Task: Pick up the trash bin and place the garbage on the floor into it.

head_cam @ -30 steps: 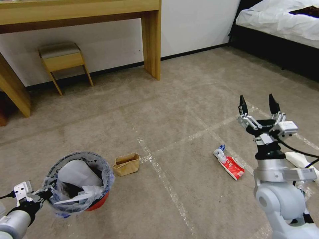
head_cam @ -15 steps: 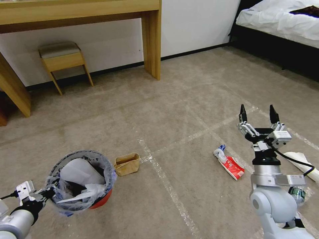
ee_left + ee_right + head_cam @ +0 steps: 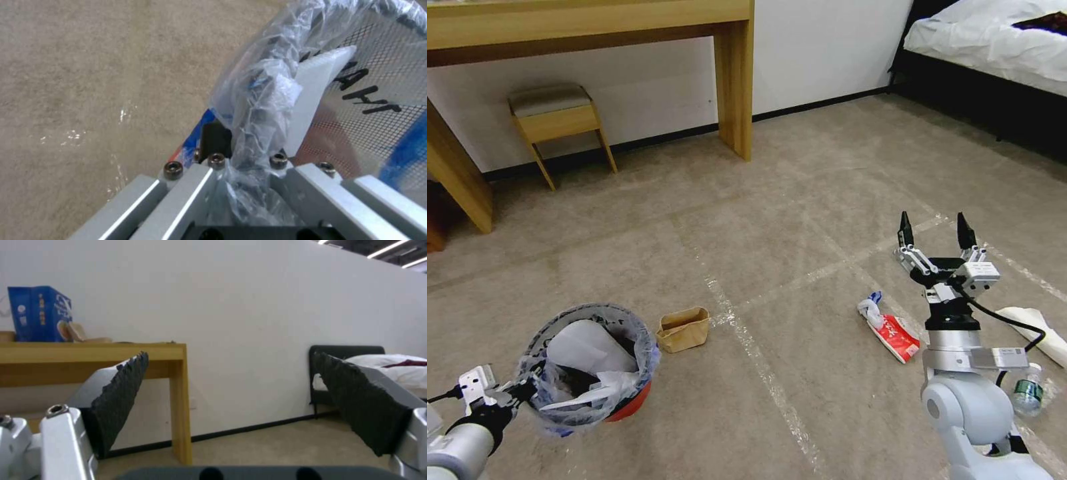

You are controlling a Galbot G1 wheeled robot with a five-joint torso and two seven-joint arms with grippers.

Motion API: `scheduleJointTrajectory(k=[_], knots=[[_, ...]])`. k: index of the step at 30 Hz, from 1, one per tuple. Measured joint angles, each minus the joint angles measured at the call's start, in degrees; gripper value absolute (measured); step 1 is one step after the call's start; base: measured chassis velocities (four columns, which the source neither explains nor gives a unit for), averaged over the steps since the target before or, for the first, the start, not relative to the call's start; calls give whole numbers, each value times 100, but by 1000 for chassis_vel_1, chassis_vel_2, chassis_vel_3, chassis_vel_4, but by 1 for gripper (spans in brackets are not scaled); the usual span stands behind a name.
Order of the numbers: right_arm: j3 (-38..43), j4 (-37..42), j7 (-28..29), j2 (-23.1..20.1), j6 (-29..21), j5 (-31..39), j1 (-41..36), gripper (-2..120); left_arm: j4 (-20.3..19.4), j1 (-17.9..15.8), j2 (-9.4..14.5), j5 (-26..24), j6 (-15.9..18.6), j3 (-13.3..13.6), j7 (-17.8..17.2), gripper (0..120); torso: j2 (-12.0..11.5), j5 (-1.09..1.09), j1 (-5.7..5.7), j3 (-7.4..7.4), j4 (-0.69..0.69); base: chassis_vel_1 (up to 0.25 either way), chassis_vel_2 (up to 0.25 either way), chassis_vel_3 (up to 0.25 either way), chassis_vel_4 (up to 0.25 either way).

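Wooden desk [image 3: 734, 73], small stool [image 3: 557, 117], bed [image 3: 994, 47], blue box [image 3: 40, 314]

The beige-grey carpeted floor with its shiny tape lines [image 3: 800, 200] lay bare across the middle and toward the wall — wide free room there. Nearer in, a small brown paper bag [image 3: 682, 329] stood just beside the red plastic bin lined with a clear bluish bag [image 3: 589, 363], leaving only a narrow gap between them. A crumpled red wrapper with a white-and-blue twisted end [image 3: 889, 327] lay close by the right arm; a small plastic bottle [image 3: 1028, 390] and a flat white slipper [image 3: 1035, 323] crowded the floor on its outer side. A wooden desk leg [image 3: 734, 80], a small wooden stool [image 3: 557, 120] and a dark-framed bed with white bedding [image 3: 994, 53] closed off the far edges — well apart from the litter.
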Motion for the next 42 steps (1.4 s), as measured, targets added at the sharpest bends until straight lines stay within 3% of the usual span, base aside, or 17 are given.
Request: scheduleJointTrajectory(k=[34, 42], knots=[[-33, -198, -95, 43, 107, -123, 95, 95, 93, -45, -48, 159, -62, 6, 0, 1, 0, 0, 0, 0, 0, 0, 0, 0, 0], [-33, -235, -191, 62, 105, -216, 89, 100, 117, -51, -15, 155, -62, -62, -12, 1, 0, 0, 0, 0, 0, 0, 0, 0, 0]])
